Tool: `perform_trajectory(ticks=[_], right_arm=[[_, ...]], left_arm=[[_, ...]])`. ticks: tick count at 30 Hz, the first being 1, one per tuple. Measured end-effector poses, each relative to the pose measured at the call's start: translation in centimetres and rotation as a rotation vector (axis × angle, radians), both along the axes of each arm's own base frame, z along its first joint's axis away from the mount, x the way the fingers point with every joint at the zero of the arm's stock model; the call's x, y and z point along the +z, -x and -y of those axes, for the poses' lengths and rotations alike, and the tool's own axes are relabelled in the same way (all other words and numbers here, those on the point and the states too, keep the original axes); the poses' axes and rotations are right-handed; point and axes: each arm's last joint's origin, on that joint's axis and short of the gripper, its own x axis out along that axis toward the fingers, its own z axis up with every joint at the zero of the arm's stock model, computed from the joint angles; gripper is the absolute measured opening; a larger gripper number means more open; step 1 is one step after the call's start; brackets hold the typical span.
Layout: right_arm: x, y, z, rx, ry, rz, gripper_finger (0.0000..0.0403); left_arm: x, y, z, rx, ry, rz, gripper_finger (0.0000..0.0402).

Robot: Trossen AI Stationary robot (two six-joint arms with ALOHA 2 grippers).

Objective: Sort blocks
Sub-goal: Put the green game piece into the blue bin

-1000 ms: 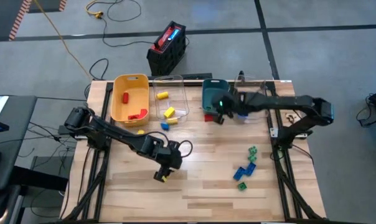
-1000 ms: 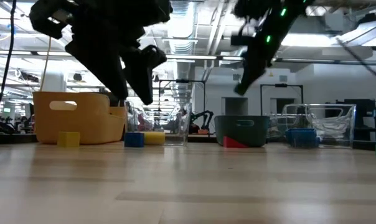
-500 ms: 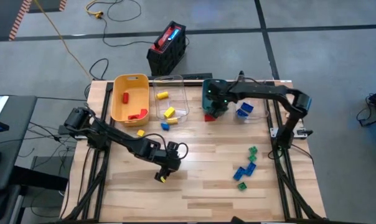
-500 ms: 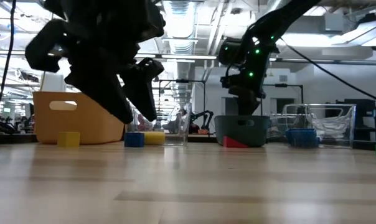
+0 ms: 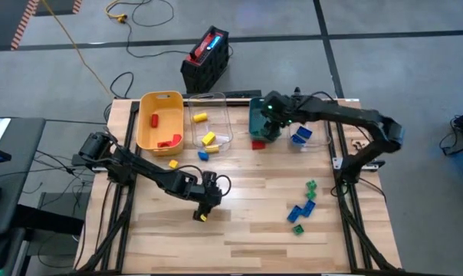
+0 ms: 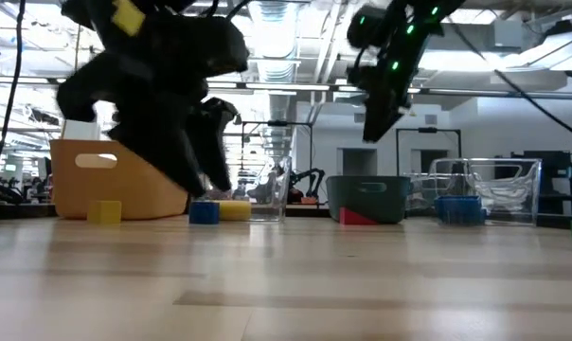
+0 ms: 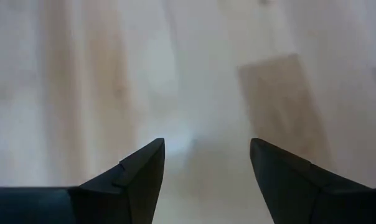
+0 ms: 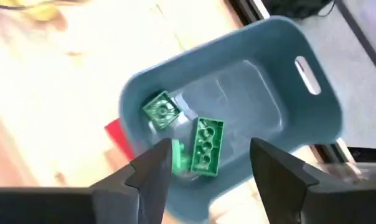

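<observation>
- Since the earlier frames the right gripper (image 5: 267, 129) has spread its fingers over the teal bin (image 5: 256, 107); the left gripper (image 5: 204, 207) has edged a little along the bare boards.
- Left to right in the high view: the yellow bin (image 5: 149, 101) holds red blocks (image 5: 169, 141), the clear bin (image 5: 221, 100) holds yellow blocks (image 5: 208, 139), and one yellow block (image 5: 173, 163) and one blue block (image 5: 202, 154) lie on the wooden table (image 5: 247, 222) just in front of them.
- Left gripper: fingers wide apart, holding nothing; its wrist view shows only bare wood between the tips. A small yellow mark is on the gripper itself in the high view, but that wrist view does not show it.
- Right gripper: fingers open and empty, above the teal bin. Only its wrist view shows the bin's contents, three green blocks (image 8: 205, 145) lying below and between the fingers; one of them is partly hidden by a finger.
- A red block (image 5: 257, 143) rests against the teal bin's outside.
- A second clear bin (image 5: 317, 107) to the right holds blue blocks (image 5: 299, 136).
- In front of that clear bin, loose green and blue blocks (image 5: 300, 208) are scattered on the table, well apart from both grippers.
- In the low view the left arm blurs and hides part of the yellow bin.
</observation>
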Motion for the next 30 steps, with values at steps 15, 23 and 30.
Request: perform_trajectory(ticks=[15,23,30], right_arm=[[0.8,7.0,-19.7,0.285,-0.141,-0.083,0.023],[-2.6,9.7,-22.5,-0.303,-0.172,-0.251,0.023],[-5.2,10.3,-22.5,-0.369,-0.204,-0.23,0.023]], left_arm=[[-0.3,1.8,3.0,0.042,-0.157,0.018,0.023],[-0.3,1.8,3.1,0.082,-0.132,0.029,0.023],[-0.1,1.6,3.0,0.095,-0.122,0.042,0.023]])
